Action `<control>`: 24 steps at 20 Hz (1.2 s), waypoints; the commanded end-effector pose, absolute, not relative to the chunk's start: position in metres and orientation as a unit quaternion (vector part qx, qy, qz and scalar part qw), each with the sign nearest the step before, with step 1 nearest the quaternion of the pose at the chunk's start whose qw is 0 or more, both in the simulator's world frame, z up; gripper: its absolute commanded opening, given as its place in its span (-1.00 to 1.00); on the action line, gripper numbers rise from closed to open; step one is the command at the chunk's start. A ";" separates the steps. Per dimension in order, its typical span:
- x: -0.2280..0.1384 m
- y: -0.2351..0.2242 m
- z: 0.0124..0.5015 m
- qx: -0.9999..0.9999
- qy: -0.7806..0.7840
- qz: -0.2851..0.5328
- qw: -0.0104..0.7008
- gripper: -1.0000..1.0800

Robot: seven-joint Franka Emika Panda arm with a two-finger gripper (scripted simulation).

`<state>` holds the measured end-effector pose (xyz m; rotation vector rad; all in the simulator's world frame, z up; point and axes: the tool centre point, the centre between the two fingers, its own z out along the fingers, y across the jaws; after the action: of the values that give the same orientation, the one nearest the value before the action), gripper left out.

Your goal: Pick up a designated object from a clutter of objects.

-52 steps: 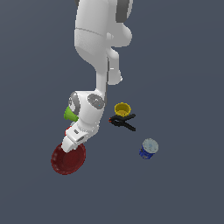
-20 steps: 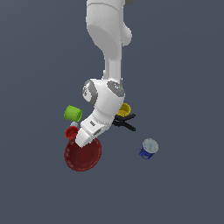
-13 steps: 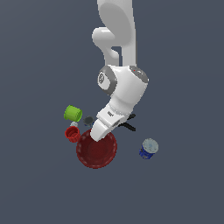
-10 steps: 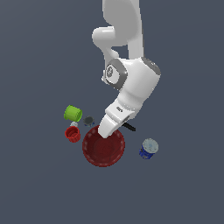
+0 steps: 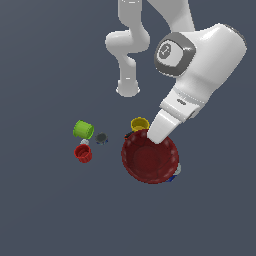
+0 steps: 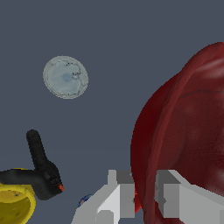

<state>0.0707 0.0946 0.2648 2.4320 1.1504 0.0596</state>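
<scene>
The designated object, a wide dark red bowl with a dotted rim, hangs tilted in the air with my gripper shut on its rim. In the wrist view the two grey fingers pinch the bowl's wall between them, the gripper closed around it. Below, the rest of the clutter lies on the floor: a green cup, a small red cup, a tiny grey piece and a yellow cup.
A blue can peeks out from behind the bowl; the wrist view shows its pale round lid. A black clamp lies beside the yellow cup. The arm's base stands behind the clutter.
The arm has carried the red bowl from beside the small red cup toward the exterior view's right and upward. The bowl now hangs over the blue can and clamp.
</scene>
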 end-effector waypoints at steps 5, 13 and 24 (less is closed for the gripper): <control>0.073 0.152 0.316 0.881 0.416 0.023 0.223 -1.00; 0.078 0.210 0.366 0.882 0.415 0.023 0.224 -1.00; 0.083 0.250 0.401 0.882 0.414 0.023 0.225 -1.00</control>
<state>0.0826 0.2468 0.3961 2.4312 1.1443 0.0600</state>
